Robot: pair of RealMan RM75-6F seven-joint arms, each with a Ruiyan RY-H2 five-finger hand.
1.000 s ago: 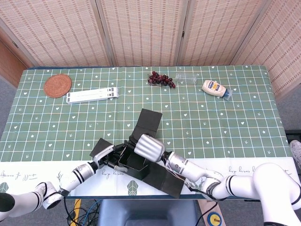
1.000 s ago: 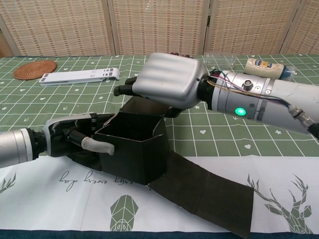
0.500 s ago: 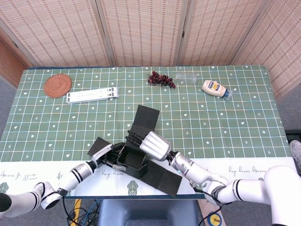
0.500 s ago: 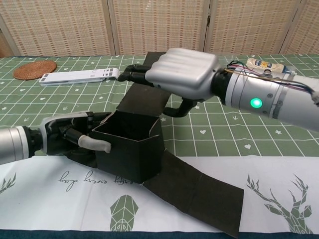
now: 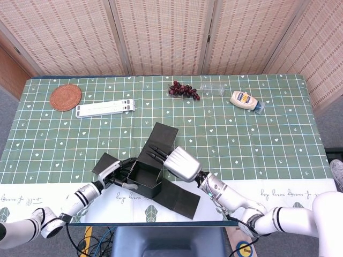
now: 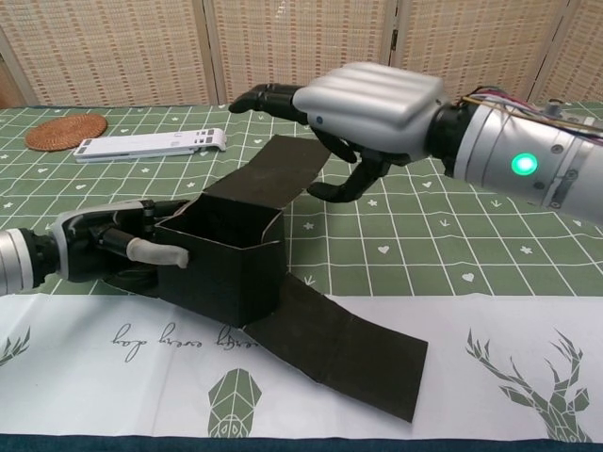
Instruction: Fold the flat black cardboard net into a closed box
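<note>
Head view: the black cardboard net (image 5: 155,174) sits low and centre in the frame, at the table's near edge, partly folded. Four walls stand as an open box (image 5: 143,178); one flap (image 5: 162,136) rises toward upper centre, another lies flat toward lower right, a third juts left. Left hand (image 5: 113,172) at lower left grips the box's left wall. Right hand (image 5: 179,162) hovers just right of the box, fingers spread, holding nothing. Along the top of the frame: woven coaster (image 5: 65,97) upper left, white folding stand (image 5: 105,108) beside it, grapes (image 5: 184,90), clear bottle (image 5: 214,88), mayonnaise bottle (image 5: 245,100) upper right.

Chest view: the box (image 6: 221,268) stands left of centre, top open. Left hand (image 6: 113,245) at the left edge clasps its wall, thumb across the front face. Right hand (image 6: 363,104) hangs in the upper centre above the raised flap (image 6: 273,169), palm down, fingers extended and empty; contact with the flap cannot be told.
</note>
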